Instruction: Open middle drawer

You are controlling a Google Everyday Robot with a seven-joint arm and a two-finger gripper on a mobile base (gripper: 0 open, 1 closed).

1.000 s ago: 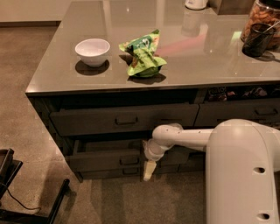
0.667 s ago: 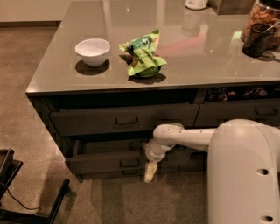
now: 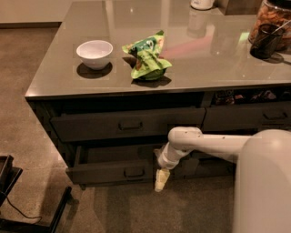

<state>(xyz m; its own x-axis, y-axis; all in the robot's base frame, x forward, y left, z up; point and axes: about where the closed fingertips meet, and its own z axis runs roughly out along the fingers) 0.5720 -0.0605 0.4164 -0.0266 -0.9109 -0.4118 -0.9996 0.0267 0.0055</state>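
Grey glossy surface (image 3: 218, 59) sat well above the gripper (image 3: 161, 179), drawers stacked under its front edge. Gripper hung low, about level with the middle drawer, pointing down. It was on the pale arm (image 3: 213, 143) coming in from the right, off the robot body (image 3: 263, 186) in the bottom-right corner. I couldn't tell whether it was released or clenched.

Middle drawer (image 3: 104, 173) was directly left of the gripper and sat open, its front standing out from the cabinet. I could see a strip of dark interior behind the front and a paler side wall at its far left end. The front's right end was just beside the gripper; contact or not, I couldn't tell. Its loop handle (image 3: 134, 172) was left of the gripper and apart from it.

Taller drawer (image 3: 91, 128), with the same handle, was up and left of the gripper, its front set further back than the middle drawer's. Another drawer front (image 3: 241, 117) was up and right, above the arm.

On the surface:
- white bowl (image 3: 94, 53), far up-left of the gripper
- crumpled green snack bag (image 3: 148, 57), roughly straight above it, right of the bowl and apart from it
- dark cup (image 3: 266, 41) in front of a jar (image 3: 273, 13), far up-right at the surface's right edge

Black frame (image 3: 59, 211) sat on the floor down-left, well apart from the gripper.
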